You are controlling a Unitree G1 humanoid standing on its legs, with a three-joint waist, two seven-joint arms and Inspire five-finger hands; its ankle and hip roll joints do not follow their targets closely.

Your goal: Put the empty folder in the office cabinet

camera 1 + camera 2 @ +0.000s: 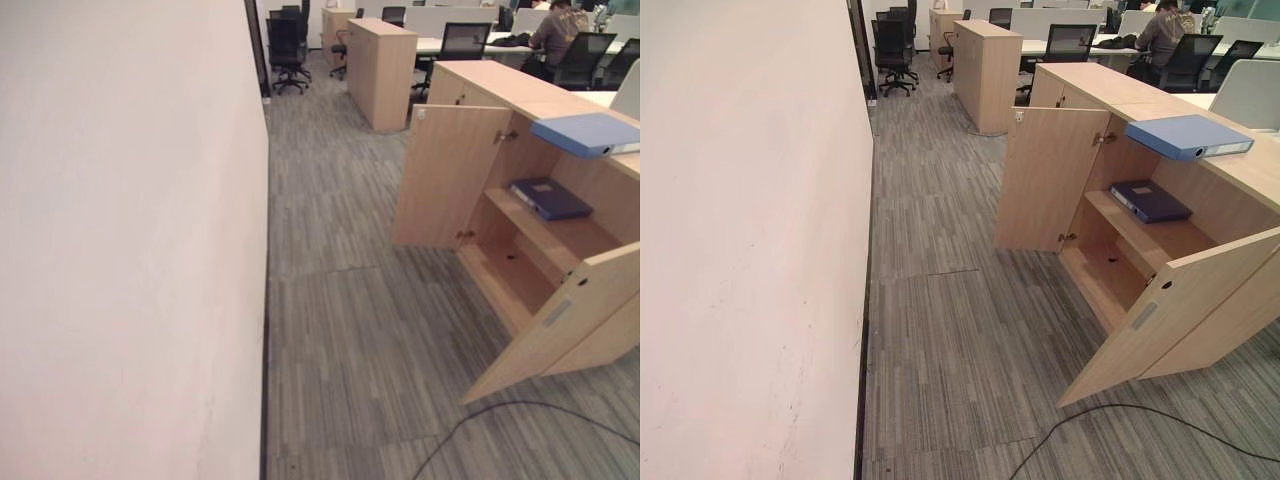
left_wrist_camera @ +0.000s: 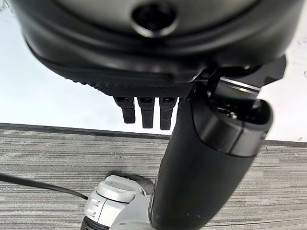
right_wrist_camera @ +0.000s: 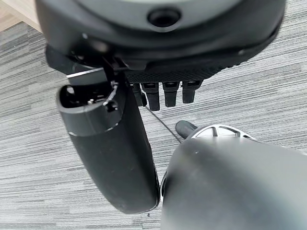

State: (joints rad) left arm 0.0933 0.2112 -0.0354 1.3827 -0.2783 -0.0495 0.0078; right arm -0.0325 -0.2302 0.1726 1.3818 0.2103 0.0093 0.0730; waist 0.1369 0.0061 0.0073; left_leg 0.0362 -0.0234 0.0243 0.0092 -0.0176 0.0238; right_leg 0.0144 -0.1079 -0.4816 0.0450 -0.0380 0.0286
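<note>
Beside a long white wall [image 1: 130, 240], a low wooden office cabinet [image 1: 1110, 85] stands open on grey striped carpet [image 1: 960, 330].

Both cabinet doors [image 1: 1045, 180] are swung wide, baring a middle shelf [image 1: 1145, 238]. A light blue folder [image 1: 1188, 135] lies flat on the cabinet's top, jutting over the front edge; a dark blue folder [image 1: 1150, 200] lies flat on the shelf, toward its back. Beyond stand another cabinet [image 1: 380, 70], black office chairs [image 1: 285, 45] and a seated person [image 1: 560, 30] at a desk. The left hand [image 2: 211, 158] and right hand [image 3: 110, 143] hang over the carpet with fingers relaxed and straight, grasping nothing.
</note>
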